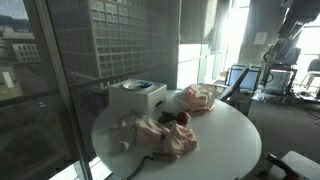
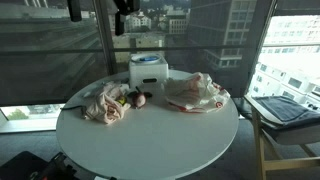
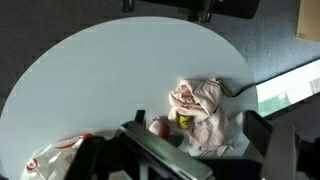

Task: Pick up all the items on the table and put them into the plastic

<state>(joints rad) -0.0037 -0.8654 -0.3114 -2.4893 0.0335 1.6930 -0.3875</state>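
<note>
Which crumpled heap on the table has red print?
The thin plastic bag beside the white box: red marks show on it. The cloth heap is plain pale pink and whitish.

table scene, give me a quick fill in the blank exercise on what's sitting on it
1. The table has a white top that is ___ in shape.
2. The white box has a round plate on top holding something ___.
3. The plastic bag is wrinkly and carries ___ print.

Missing words: round; blue; red
</note>
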